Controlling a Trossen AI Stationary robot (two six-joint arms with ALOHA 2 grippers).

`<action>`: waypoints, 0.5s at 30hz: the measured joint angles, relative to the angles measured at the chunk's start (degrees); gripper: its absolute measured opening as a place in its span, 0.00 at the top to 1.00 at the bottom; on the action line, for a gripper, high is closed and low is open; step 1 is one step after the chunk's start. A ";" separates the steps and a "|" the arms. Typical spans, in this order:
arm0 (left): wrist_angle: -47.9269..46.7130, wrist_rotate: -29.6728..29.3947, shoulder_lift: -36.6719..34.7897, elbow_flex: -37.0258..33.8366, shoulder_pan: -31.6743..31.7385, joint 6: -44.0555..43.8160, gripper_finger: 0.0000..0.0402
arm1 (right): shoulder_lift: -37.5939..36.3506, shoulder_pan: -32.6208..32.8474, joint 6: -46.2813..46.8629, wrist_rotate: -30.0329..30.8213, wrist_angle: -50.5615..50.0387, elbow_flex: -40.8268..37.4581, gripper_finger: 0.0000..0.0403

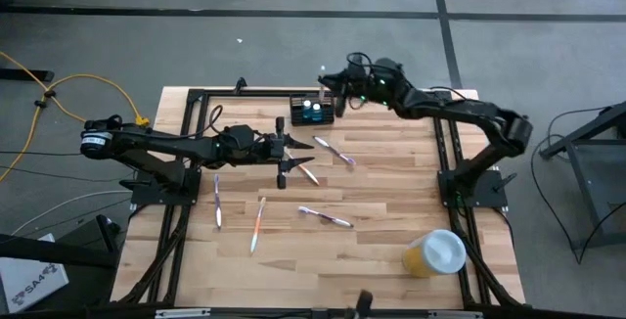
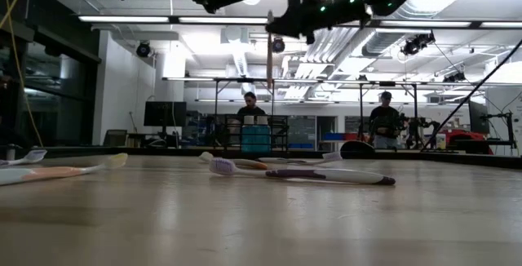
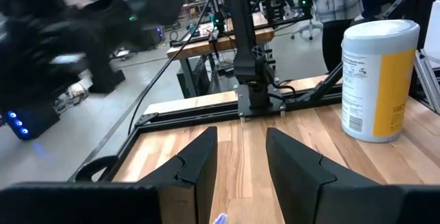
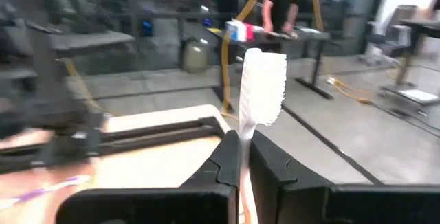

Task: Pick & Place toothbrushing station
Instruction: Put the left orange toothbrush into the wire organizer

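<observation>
The toothbrushing station (image 1: 311,111), a small black caddy, stands on the table near its far edge. My right gripper (image 1: 326,82) hovers just beyond it, level and shut on a white toothbrush (image 4: 263,86). Several other toothbrushes lie flat on the wood: one (image 1: 334,151) near the middle, one (image 1: 325,217) nearer, one (image 1: 257,223) and one (image 1: 217,202) toward the left. My left gripper (image 1: 290,156) hangs open over the table's middle, holding nothing; its fingers (image 3: 199,169) stand apart in the left wrist view. My right gripper pinches the white toothbrush between its two fingers (image 4: 227,159), on the neck just below the bristle head (image 4: 245,131). The fingers come level and lie across the brush. The brush stands upright and clear of the table, head up, its handle (image 2: 269,54) hanging below the gripper.
A white and yellow wipes canister with a white lid (image 1: 435,253) stands at the near right corner. Black frame rails (image 1: 196,99) run along the table's far and side edges. Bare wood lies between the loose toothbrushes and the near edge. People stand in the room beyond the table.
</observation>
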 joint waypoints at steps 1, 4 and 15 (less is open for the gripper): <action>0.00 0.02 0.01 0.00 0.00 0.00 0.70 | 1.17 -0.62 -0.08 0.63 -0.09 0.87 0.99; 0.01 0.01 0.01 -0.02 -0.34 0.00 0.70 | 3.96 -2.23 0.02 1.87 1.23 1.76 0.99; 0.02 0.04 0.02 -0.04 -1.07 0.02 0.70 | 6.63 -3.50 0.30 5.86 3.27 1.69 0.99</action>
